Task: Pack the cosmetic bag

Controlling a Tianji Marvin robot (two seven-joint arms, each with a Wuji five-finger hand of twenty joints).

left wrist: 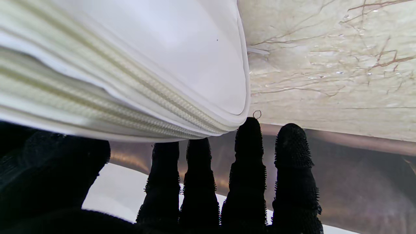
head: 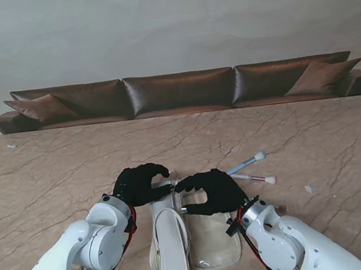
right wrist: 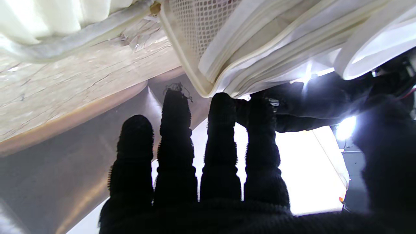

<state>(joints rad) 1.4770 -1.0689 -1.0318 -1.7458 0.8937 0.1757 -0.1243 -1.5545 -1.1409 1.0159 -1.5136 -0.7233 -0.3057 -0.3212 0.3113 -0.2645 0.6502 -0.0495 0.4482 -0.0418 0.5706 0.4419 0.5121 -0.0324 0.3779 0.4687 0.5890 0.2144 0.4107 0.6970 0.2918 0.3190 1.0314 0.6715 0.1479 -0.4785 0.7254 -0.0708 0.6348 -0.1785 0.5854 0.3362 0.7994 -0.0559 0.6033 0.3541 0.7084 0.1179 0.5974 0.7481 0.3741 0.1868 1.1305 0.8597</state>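
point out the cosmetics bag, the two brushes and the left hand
cosmetics bag (head: 213, 242): stand view, bare clear flap
brushes (head: 247, 163): stand view, handle of the farther one
left hand (head: 137, 184): stand view, back of the glove

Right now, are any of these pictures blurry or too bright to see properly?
Stand view: evenly lit and sharp, with only a soft sheen on the marble table. Left wrist view: the cosmetics bag is close and slightly soft. Right wrist view: blown-out white glare behind the right hand, whose fingers show as dark silhouettes.
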